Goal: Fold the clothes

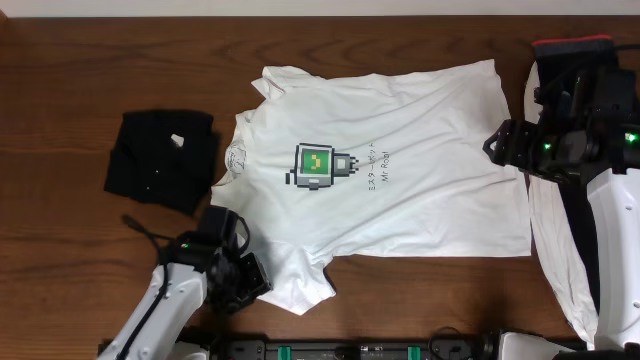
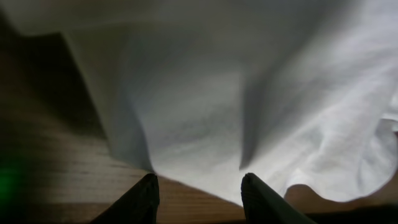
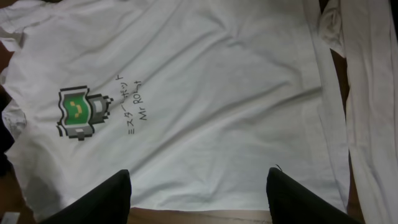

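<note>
A: From overhead, how far along is the folding?
B: Barely begun on the white T-shirt (image 1: 400, 170). It lies spread flat in the middle of the table (image 1: 60, 80), logo (image 1: 318, 166) up, with no fold in it. A black garment (image 1: 160, 158) just beside its collar looks already bundled. Another white garment (image 1: 555, 250) lies rumpled under the right arm.
A: And the left wrist view?
B: The left gripper (image 2: 199, 198) sits low at the edge of the shirt. Its fingers (image 2: 144, 200) are apart, with the cloth's edge just ahead of them and nothing clamped.
A: The right wrist?
B: The right gripper (image 3: 199, 199) hangs over the shirt near its hem, fingers (image 3: 102, 199) wide apart and empty. I'd judge every sleeve and side fold is left to do.
</note>
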`<state>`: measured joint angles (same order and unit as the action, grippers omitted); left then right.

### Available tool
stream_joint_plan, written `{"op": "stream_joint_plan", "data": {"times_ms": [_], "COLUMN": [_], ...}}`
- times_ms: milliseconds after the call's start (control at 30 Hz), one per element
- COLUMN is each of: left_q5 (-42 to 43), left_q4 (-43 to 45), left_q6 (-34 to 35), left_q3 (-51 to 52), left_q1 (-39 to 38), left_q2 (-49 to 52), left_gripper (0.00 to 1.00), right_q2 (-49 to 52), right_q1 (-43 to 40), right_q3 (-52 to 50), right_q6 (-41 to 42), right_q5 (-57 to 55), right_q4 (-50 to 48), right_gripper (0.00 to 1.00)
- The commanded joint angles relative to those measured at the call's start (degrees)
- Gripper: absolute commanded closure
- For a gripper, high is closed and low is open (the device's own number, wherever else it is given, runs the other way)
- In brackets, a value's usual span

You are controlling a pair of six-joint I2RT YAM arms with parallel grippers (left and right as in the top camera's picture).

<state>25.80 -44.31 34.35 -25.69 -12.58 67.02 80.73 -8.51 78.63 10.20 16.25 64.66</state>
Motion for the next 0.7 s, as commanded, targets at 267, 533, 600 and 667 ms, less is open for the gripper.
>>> {"op": "stream_joint_plan", "data": {"times_ms": [267,533,600,667], "left_q5": [1.7,1.8,1.8,1.7], "left_q4": [3.1,-5.2,-5.8,-5.7], "left_q6": [1.7,-0.8,-1.1,-1.0], "left_q3": [-0.6,-11.8,-14.4,-16.4], "left_q1": [-1.5,-1.5,-1.5,-1.5], "left_q2": [8.1,2.2,0.7,-0.2], "left_gripper": [0.94,0.94,0.94,0.94], "right_q2": [-0.2,-0.2,-0.2,-0.2], "right_q1": [0.3,0.3,0.3,0.3], "right_q3": [0.0,0.0,-0.1,-0.1], "right_q6": [-0.7,-0.7,-0.7,-0.7], "right_q5": [-0.4,-2.4,-2.8,-2.8], "right_q4": [-0.1,0.5,1.0,1.0], "right_gripper": [0.32,0.31,0.31,0.31]}}
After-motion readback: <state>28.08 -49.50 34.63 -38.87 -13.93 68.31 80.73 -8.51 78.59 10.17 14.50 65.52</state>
